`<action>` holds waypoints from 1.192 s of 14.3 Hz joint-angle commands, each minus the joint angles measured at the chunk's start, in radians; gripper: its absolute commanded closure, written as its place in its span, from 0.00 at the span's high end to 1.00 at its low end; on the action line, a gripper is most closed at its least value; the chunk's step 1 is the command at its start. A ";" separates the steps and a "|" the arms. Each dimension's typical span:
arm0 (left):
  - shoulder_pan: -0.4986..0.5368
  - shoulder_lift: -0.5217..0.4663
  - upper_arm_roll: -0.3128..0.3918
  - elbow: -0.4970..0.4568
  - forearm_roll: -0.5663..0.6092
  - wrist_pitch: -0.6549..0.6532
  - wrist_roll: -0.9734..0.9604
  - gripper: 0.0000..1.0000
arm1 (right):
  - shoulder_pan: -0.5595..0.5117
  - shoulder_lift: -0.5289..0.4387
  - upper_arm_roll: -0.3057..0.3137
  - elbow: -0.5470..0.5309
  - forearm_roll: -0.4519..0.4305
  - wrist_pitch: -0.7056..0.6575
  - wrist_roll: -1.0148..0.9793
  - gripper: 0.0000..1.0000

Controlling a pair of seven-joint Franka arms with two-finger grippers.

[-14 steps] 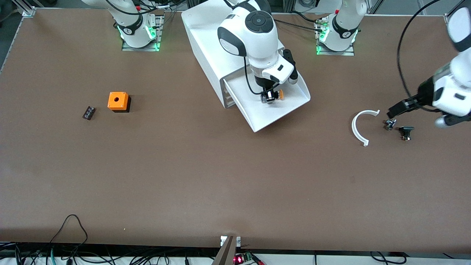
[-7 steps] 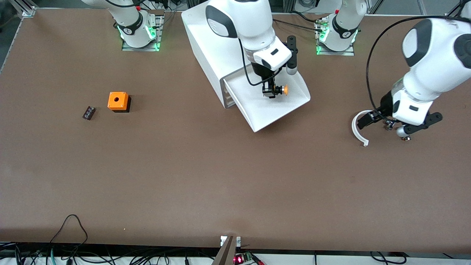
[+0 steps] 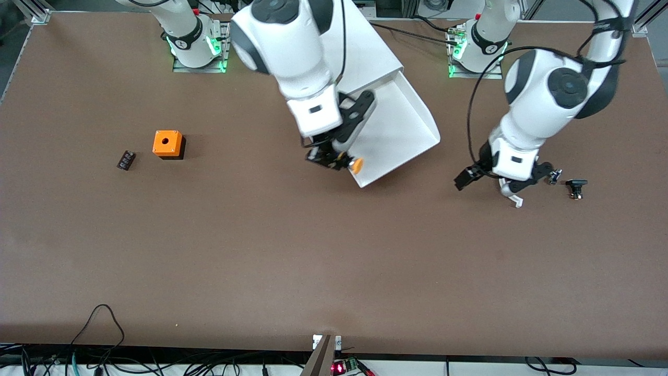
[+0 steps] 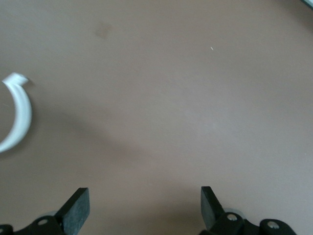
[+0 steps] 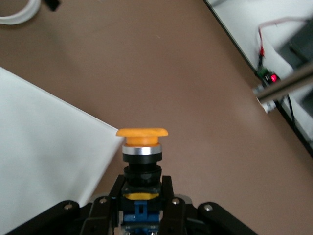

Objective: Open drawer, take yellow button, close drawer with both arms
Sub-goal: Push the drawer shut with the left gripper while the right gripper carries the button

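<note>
The white drawer (image 3: 402, 122) stands pulled out of its white cabinet (image 3: 365, 49). My right gripper (image 3: 334, 156) is shut on the button (image 3: 356, 165), held up over the drawer's front corner. The right wrist view shows its orange cap and black-and-blue body (image 5: 142, 147) clamped between the gripper's (image 5: 142, 198) fingers, with the drawer's edge (image 5: 49, 142) beside it. My left gripper (image 3: 468, 177) hangs open and empty over bare table between the drawer and a white curved piece (image 3: 510, 194). Its fingers (image 4: 78, 208) are wide apart around nothing.
The white curved piece (image 4: 19, 115) lies beside the left gripper. Two small black parts (image 3: 554, 176) (image 3: 575, 187) lie toward the left arm's end. An orange cube with a hole (image 3: 167, 143) and a small black part (image 3: 126, 160) lie toward the right arm's end.
My right gripper has lifted the button out of the drawer and carried it to the drawer's front corner. My left arm has swung from the table's end toward the drawer, past the curved piece.
</note>
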 commanded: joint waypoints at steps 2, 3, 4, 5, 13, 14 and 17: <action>-0.037 0.031 -0.023 -0.068 -0.014 0.101 -0.074 1.00 | -0.121 -0.087 -0.006 -0.207 0.001 0.006 0.178 0.17; -0.045 0.034 -0.036 -0.073 -0.014 0.101 -0.086 1.00 | -0.145 -0.087 -0.023 -0.244 -0.002 0.004 0.229 0.18; -0.048 0.033 -0.070 -0.082 -0.014 0.100 -0.100 1.00 | -0.164 -0.092 -0.049 -0.283 -0.005 0.003 0.270 0.18; -0.048 0.024 -0.104 -0.093 -0.014 0.097 -0.103 1.00 | -0.179 -0.093 -0.078 -0.323 -0.010 0.000 0.289 0.18; -0.046 -0.027 -0.406 -0.185 -0.014 0.026 -0.086 1.00 | -0.311 -0.132 -0.141 -0.651 -0.025 0.114 0.357 0.18; -0.046 -0.028 -0.426 -0.185 -0.014 0.020 -0.086 1.00 | -0.311 -0.142 -0.139 -0.720 -0.025 0.195 0.358 0.18; -0.045 -0.041 -0.464 -0.185 -0.014 -0.035 -0.088 1.00 | -0.311 -0.161 -0.138 -0.902 -0.027 0.419 0.363 0.18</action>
